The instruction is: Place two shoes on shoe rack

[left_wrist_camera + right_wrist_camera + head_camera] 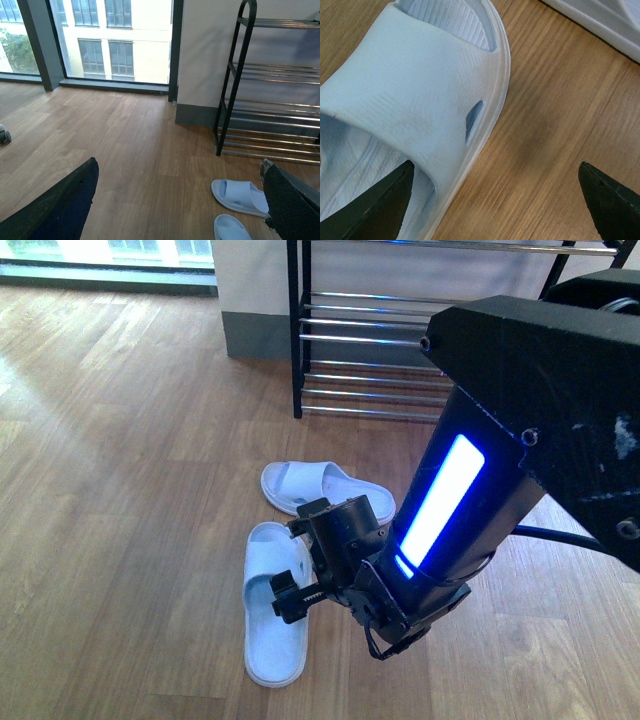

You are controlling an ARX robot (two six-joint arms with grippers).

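Right gripper (pixel 297 562) low over near slide (pixel 270 645), lower middle of front view, fingers wide apart so slide edge fits between. Left gripper (pixel 178 167) also apart, idle.

Open floor (pixel 120 490) left of near slide (pixel 272 640); far slide (pixel 300 485), rack (pixel 360 340) stand beyond.

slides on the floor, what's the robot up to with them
The right gripper hangs low over the nearer slide, jaws open astride its side edge, gripping nothing yet. The other slide lies beside it on the wood floor, both short of the shoe rack. The left gripper is open and holds nothing.
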